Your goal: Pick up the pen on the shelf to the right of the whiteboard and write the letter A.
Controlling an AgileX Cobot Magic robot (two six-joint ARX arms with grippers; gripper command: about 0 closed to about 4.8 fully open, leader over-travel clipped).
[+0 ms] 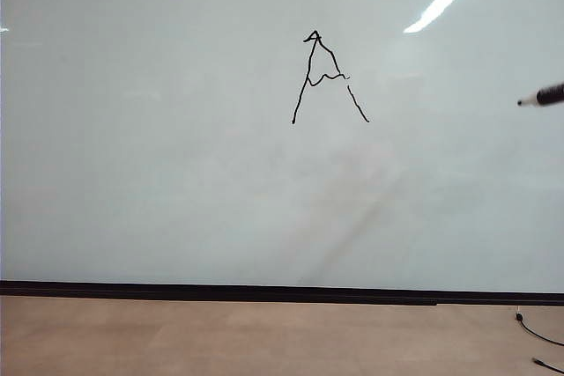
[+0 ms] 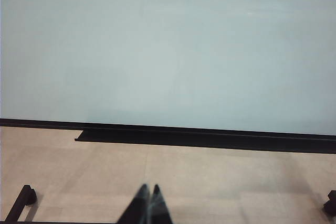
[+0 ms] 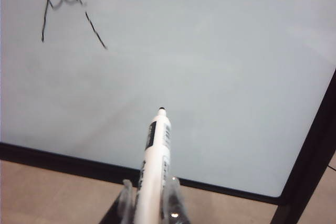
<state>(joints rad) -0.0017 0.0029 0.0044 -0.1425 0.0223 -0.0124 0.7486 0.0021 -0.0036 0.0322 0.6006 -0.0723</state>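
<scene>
Right hand (image 3: 149, 203) clamped on pen (image 3: 155, 166), tip held clear of whiteboard (image 1: 176, 182), right of letter A (image 1: 326, 77). Left hand (image 2: 148, 205) closed, empty, low. Writing judged complete; pen return presumably required next.

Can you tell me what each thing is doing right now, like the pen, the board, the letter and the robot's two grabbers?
pen: uncapped, held, tip off the board.
whiteboard: upright, one drawing on it.
letter A: drawn, shaky, right stroke broken.
right gripper: jaws shut on the pen, right of the letter.
left gripper: jaws shut, empty, low over the floor.
</scene>
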